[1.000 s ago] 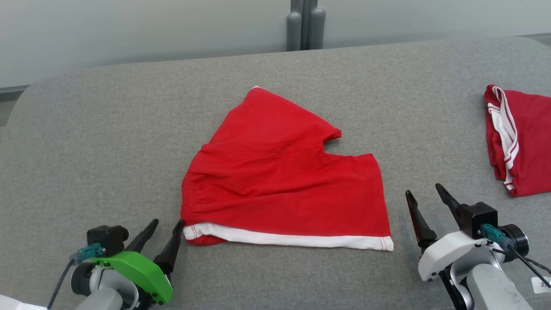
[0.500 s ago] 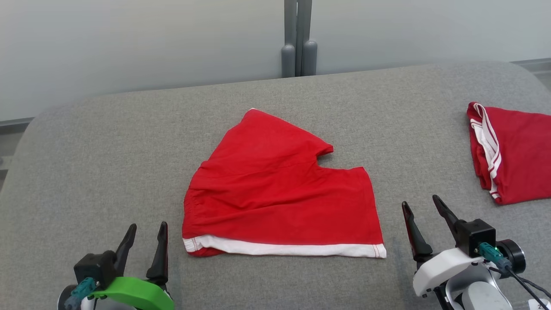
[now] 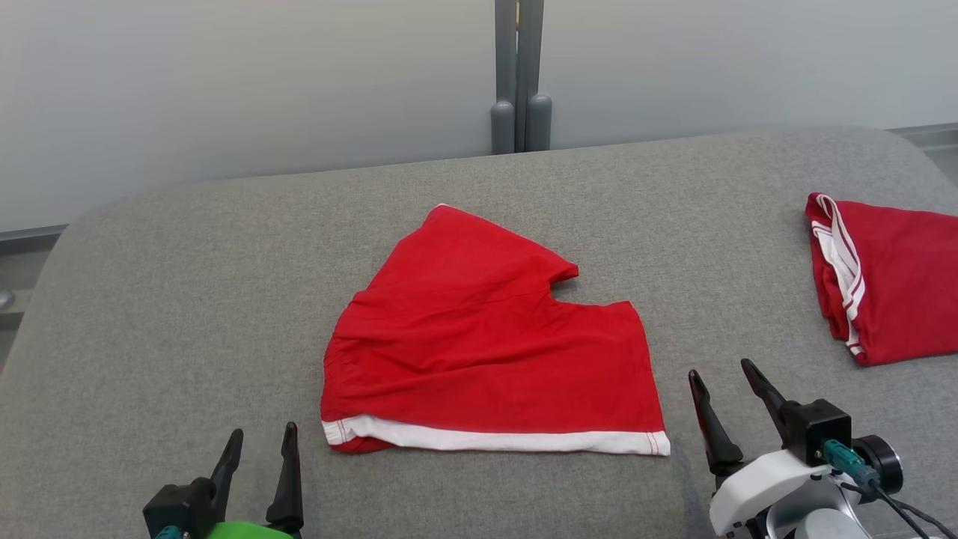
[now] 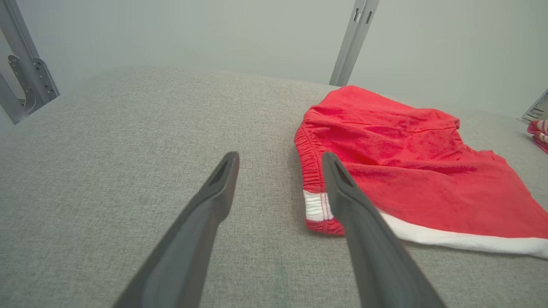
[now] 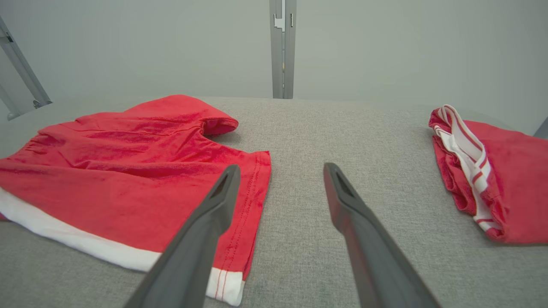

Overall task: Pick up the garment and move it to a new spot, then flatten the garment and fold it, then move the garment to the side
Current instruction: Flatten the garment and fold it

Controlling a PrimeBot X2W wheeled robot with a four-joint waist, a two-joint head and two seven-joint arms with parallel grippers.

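Two end effectors in view, both with fingers spread apart, nothing between them

Shorts (image 3: 486, 352): red, with a white band along the near edge. Lying on the grey desk (image 3: 187, 299), roughly mid-surface. Spread fairly flat, with shallow wrinkles across the middle. The left edge is a gathered elastic waist, clear in the left wrist view (image 4: 406, 171). A notch on the far-right side separates one leg part angled away from the other, which runs along the near edge. The right hem shows double stitching in the right wrist view (image 5: 128, 171).

Left end effector (image 3: 263, 430): just left of the shorts' near-left corner, fingers pointing away from the robot. A strip of bare desk shows between the inner finger and the cloth in the head view, so no contact. In the left wrist view (image 4: 279, 156) the inner finger crosses in front of the white corner. It is a little above the desk.

Right end effector (image 3: 721, 370): just right of the shorts' near-right corner, also clear of the cloth by a strip of desk. In the right wrist view (image 5: 281, 167) the inner finger overlaps the right hem in the picture, and the outer finger lies over bare desk.

Second garment (image 3: 891, 284): red with white-and-red striped trim, folded. It sits well to the right of the shorts, beyond the right end effector, and is cut off by the picture edge.

Post (image 3: 516, 75): grey, upright, beyond the shorts past the desk's far edge, against a pale wall
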